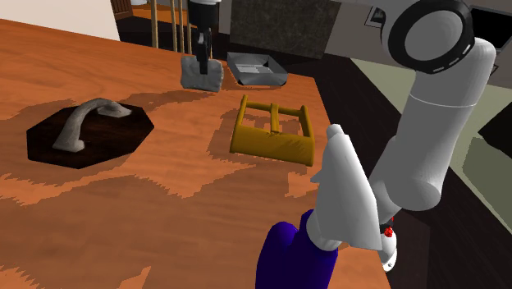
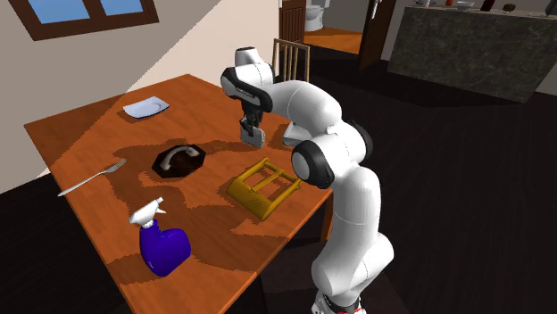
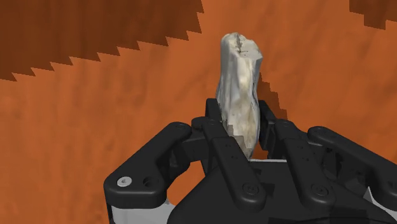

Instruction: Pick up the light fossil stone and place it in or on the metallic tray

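The light grey fossil stone (image 1: 202, 74) sits between the black fingers of my gripper (image 1: 203, 48), which is shut on it. In the shoulder view it is at the far side of the wooden table, just left of the grey metallic tray (image 1: 256, 68) by the table's edge. Along the hand, the stone (image 3: 240, 95) sticks out past the gripper (image 3: 242, 119), clasped at its lower end, with the orange tabletop behind. From the second exterior view, the gripper (image 2: 252, 123) points down with the stone (image 2: 255, 136) under it; I cannot tell whether it touches the table.
A yellow-brown wooden rack (image 1: 273, 131) lies nearer than the tray. A dark octagonal board with a grey curved piece (image 1: 89, 130) is at the shoulder view's left. A blue spray bottle (image 2: 163, 245), a fork (image 2: 93, 177) and a white plate (image 2: 145, 108) share the table.
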{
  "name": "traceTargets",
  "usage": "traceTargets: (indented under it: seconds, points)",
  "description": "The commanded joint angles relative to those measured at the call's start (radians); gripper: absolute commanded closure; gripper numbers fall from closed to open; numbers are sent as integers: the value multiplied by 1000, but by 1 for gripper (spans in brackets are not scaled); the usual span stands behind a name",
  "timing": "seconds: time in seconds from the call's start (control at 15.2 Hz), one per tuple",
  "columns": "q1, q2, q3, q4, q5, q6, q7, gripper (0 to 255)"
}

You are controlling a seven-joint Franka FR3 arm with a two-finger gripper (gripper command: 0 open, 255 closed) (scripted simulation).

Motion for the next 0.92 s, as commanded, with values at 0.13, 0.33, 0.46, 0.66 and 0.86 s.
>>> traceTargets:
  seconds: [0.13,0.33,0.46,0.66,0.86]
  points:
    - [2,15,0,73,-1,-58,0,255]
    - [4,32,1,139,-3,-108,0,255]
    - [5,46,1,188,-5,-142,0,255]
    - [8,73,1,269,-8,-197,1,255]
    - [13,107,2,365,-12,-258,1,255]
